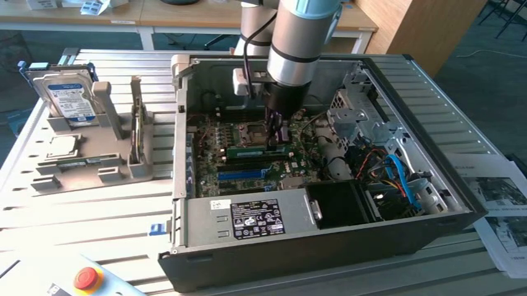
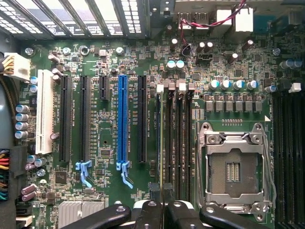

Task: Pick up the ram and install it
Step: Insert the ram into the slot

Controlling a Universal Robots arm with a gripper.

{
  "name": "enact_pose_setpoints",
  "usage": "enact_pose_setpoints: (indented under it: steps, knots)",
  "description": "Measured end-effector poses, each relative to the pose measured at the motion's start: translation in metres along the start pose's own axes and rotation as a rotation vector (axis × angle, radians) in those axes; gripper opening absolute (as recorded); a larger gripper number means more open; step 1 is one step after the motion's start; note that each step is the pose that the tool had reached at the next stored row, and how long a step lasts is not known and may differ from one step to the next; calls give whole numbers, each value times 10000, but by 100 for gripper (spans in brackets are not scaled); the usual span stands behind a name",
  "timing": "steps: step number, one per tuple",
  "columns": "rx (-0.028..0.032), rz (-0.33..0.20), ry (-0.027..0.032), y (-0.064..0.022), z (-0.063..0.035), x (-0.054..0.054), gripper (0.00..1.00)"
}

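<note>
The ram (image 1: 251,150) is a long green stick lying level over the memory slots of the motherboard (image 1: 222,163), inside the open computer case (image 1: 329,243). My gripper (image 1: 277,137) reaches straight down onto its middle, fingers shut on its top edge. In the wrist view the ram (image 2: 160,138) appears edge-on as a thin line along the memory slot nearest the blue slot (image 2: 123,124). There my gripper (image 2: 161,187) has its black fingertips (image 2: 155,190) pressed close together on that edge. Whether the stick is seated or just above the slot cannot be told.
The empty processor socket (image 2: 233,167) lies beside the memory slots. The case's drive cage (image 1: 362,117) and cables (image 1: 399,176) crowd the exterior view's right. A grey rack (image 1: 91,166) holds a hard drive (image 1: 68,98) and a processor chip (image 1: 62,146). A red stop button (image 1: 86,279) sits near the front.
</note>
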State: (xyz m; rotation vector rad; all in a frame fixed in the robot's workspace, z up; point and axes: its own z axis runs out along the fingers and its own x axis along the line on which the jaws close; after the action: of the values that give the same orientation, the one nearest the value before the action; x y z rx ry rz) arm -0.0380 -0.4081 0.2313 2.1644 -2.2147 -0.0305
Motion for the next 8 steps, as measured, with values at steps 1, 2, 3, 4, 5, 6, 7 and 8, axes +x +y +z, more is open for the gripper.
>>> enact_pose_setpoints:
  steps: [1, 2, 3, 4, 5, 6, 7, 8]
  knots:
    - [-1, 0, 2, 0, -1, -3, 12]
    - [0, -1, 1, 0, -1, -3, 12]
    - [0, -1, 1, 0, 0, -3, 12]
    - [0, -1, 1, 1, 0, -3, 12]
    - [-1, 1, 2, 4, 0, -3, 12]
    - [-1, 1, 1, 8, 0, -4, 12]
    - [0, 0, 1, 10, 0, -3, 12]
    - [0, -1, 2, 10, 0, -3, 12]
